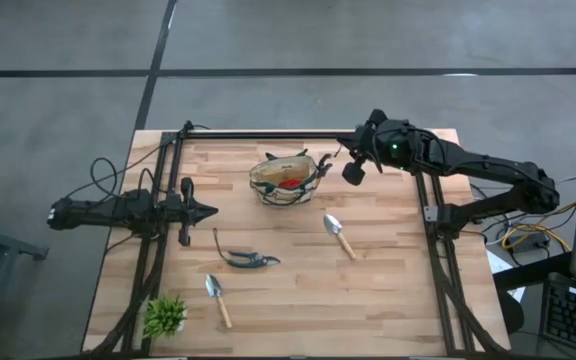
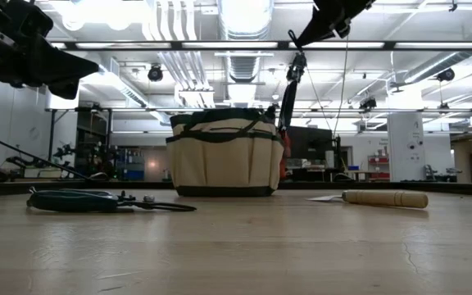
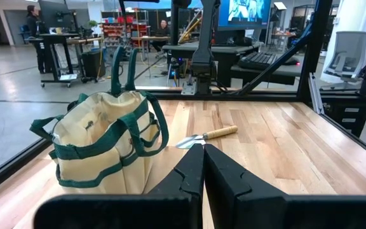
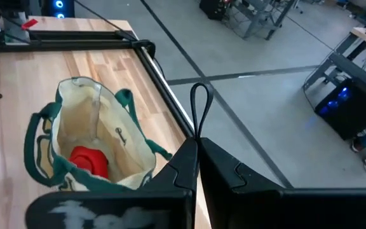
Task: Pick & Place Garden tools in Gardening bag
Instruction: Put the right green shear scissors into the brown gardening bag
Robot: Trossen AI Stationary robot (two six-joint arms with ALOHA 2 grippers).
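The right tool (image 1: 336, 158) hangs above the far part of the surface (image 1: 388, 290), just beside the bag (image 1: 288, 178) on its right side. Its fingers (image 4: 189, 166) are pressed together on a thin dark loop (image 4: 200, 108) that sticks up between their tips. The low view shows a dark shears-like item dangling from this arm right by the bag's right edge. In the right wrist view the bag (image 4: 88, 137) sits below and beside the tool, mouth open.

Inside the bag lies a red item (image 4: 89, 160); what else it may hold cannot be made out.

The left tool (image 1: 206, 211) waits at the left side of the surface, fingers (image 3: 189, 172) closed on nothing, pointing toward the bag (image 3: 103, 143).

Out on the surface, one trowel (image 1: 340, 235) lies right of centre, nearer than the bag, and well apart from the right tool. A pair of shears (image 1: 243, 257) lies near the middle, and a second trowel (image 1: 218, 298) lies nearer the front-left. A plant (image 1: 165, 315) stands in the front-left corner.
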